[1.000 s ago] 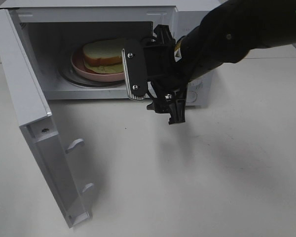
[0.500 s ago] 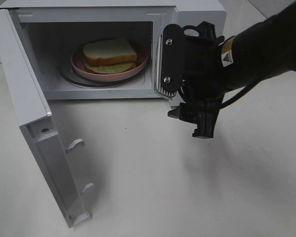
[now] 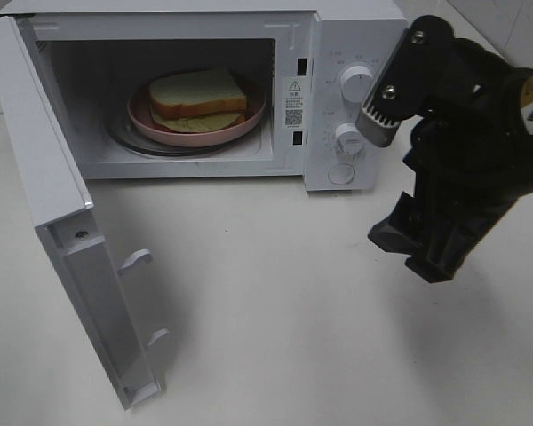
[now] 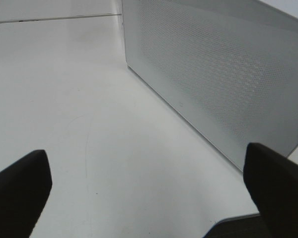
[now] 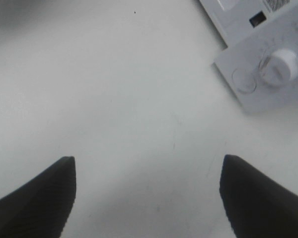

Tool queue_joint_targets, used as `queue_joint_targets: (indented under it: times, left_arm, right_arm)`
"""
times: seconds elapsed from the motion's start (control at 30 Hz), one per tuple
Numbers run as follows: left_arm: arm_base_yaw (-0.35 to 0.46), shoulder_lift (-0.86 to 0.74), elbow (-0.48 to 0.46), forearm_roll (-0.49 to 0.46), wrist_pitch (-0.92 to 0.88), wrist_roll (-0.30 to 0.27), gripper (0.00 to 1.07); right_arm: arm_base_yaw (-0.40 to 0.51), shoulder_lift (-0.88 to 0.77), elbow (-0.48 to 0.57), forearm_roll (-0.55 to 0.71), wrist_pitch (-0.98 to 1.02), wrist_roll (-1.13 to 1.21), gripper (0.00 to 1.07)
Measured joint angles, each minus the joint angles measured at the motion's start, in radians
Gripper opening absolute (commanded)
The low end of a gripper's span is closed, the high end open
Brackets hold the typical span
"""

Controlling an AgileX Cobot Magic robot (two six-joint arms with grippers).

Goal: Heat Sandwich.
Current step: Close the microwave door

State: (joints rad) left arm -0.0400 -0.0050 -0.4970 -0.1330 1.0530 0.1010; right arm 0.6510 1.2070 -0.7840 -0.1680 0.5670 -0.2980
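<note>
Exterior high view: right gripper [image 3: 398,185] has pulled out of the microwave [image 3: 355,35] over the last second. It was at the cavity mouth and now hangs right of the control panel, near side, level with the two knobs [image 3: 348,106]. Jaws are spread wide with nothing between them; right wrist view confirms this, showing only bare table [image 5: 114,89] between the fingertips.

The sandwich [image 3: 198,98] did not move. It sits on the pink plate [image 3: 251,120], on the turntable [image 3: 123,140], inside the cavity, roughly centred on the plate.

My read is that loading is done. Remaining steps are to close the door [image 3: 62,222] (still swung fully open to the near left) and then set a knob.

Sandwich orientation:
- It lies flat, slices stacked.
- The long axis runs left-right, with the right end slightly farther back.
- The rounded end looks to point left and the squarer corner right (the crust line is small, so low confidence).
- Filling shows along the near edge.

Left gripper [image 4: 149,198] is spread open and empty. It hovers over the table beside a white perforated panel [image 4: 223,84] (probably the door's outer face). It is not visible in the exterior view.
</note>
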Motion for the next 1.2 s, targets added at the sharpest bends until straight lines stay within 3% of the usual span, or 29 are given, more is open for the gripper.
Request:
queue_joint_targets:
  times: [0.37, 0.7, 0.97, 1.13, 1.2]
  left_arm:
    - [0.000, 0.000, 0.000, 0.000, 0.000, 0.000, 1.01]
    - [0.000, 0.000, 0.000, 0.000, 0.000, 0.000, 1.01]
    - [0.000, 0.000, 0.000, 0.000, 0.000, 0.000, 1.01]
    - [0.000, 0.000, 0.000, 0.000, 0.000, 0.000, 1.01]
    - [0.000, 0.000, 0.000, 0.000, 0.000, 0.000, 1.01]
  right_arm:
    - [0.000, -0.143, 0.003, 0.001, 0.368, 0.276, 0.76]
    - [0.000, -0.302, 0.003, 0.001, 0.526, 0.298, 0.77]
    - [-0.006, -0.452, 0.035, 0.002, 0.540, 0.337, 0.77]
    - [-0.107, -0.573, 0.120, 0.012, 0.541, 0.339, 0.76]
    - [-0.193, -0.651, 0.155, 0.025, 0.542, 0.339, 0.76]
